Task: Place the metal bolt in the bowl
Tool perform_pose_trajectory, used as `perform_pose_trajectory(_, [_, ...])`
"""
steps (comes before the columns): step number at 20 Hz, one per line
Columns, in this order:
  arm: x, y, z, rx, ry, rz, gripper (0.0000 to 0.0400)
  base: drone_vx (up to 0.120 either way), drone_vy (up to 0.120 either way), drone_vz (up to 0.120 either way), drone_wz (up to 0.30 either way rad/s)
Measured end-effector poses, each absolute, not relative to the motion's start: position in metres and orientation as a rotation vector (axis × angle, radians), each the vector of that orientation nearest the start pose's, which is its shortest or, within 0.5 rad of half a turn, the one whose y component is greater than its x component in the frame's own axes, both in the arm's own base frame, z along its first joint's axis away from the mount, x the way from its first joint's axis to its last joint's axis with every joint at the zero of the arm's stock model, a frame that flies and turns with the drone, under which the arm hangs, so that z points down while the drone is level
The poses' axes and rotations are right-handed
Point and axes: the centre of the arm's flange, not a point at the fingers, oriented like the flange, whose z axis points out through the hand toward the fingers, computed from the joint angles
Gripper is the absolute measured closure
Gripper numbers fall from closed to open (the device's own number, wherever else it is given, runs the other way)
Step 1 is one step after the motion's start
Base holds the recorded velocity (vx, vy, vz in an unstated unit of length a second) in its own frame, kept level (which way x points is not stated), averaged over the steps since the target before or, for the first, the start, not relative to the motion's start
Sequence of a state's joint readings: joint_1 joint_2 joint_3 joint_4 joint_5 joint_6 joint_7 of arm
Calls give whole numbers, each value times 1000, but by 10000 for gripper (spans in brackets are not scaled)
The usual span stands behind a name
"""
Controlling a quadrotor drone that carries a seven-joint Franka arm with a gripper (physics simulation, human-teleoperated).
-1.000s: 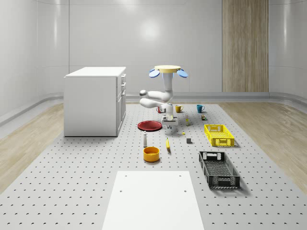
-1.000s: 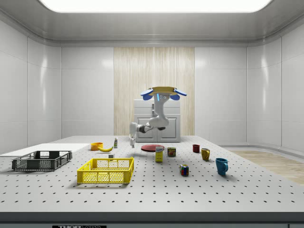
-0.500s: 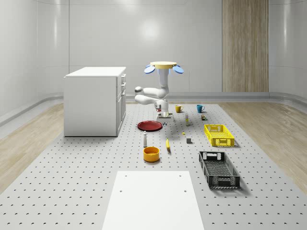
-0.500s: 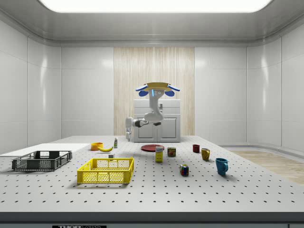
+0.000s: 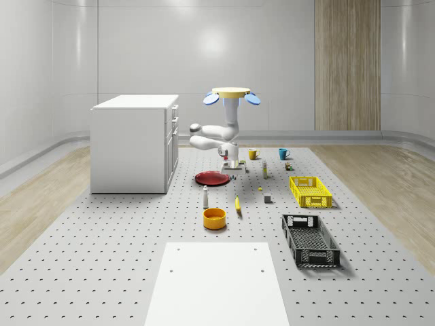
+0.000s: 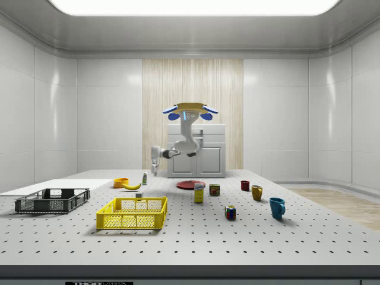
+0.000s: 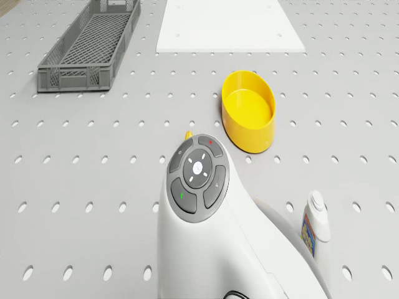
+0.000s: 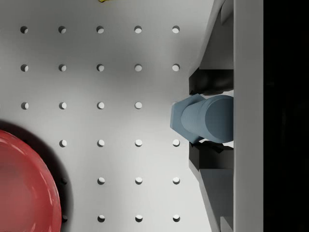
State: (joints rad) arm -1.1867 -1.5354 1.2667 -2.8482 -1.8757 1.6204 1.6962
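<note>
End effector [image 8: 212, 117] grips the metal bolt [image 8: 203, 118] mid-frame right in the wrist view, above the counter [image 8: 120, 87]. Risk: releasing short of the bowl [image 7: 249, 110] drops it onto the counter.

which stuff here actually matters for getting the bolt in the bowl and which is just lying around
Belongs to the job:
- metal bolt, clamped in the gripper
- yellow bowl
- drone, hovering above the table by the red plate

Just lying about:
- banana
- small bottle
- yellow crate
- grey crate
- mugs
- cabinet
</note>
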Motion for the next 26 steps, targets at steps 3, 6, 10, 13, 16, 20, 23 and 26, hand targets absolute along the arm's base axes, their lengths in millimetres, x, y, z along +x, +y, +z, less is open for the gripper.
perform_pose_trajectory(3, [307, 0, 521, -4, 2, 789, 262, 120, 0, 0, 0])
perform_pose_trajectory(6, [307, 0, 521, -4, 2, 789, 262, 120, -13, 0, 0])
perform_pose_trajectory(10, [307, 0, 521, -4, 2, 789, 262, 120, -100, 0, 0])
perform_pose_trajectory(13, [307, 0, 521, -4, 2, 789, 262, 120, 0, 0, 0])
perform_pose_trajectory(16, [307, 0, 521, -4, 2, 789, 262, 120, 0, 0, 0])
perform_pose_trajectory(20, [307, 0, 521, -4, 2, 789, 262, 120, 0, 0, 0])
perform_pose_trajectory(23, [307, 0, 521, -4, 2, 789, 262, 120, -67, 0, 0])
perform_pose_trajectory(26, [307, 0, 521, -4, 2, 789, 262, 120, -107, 0, 0])
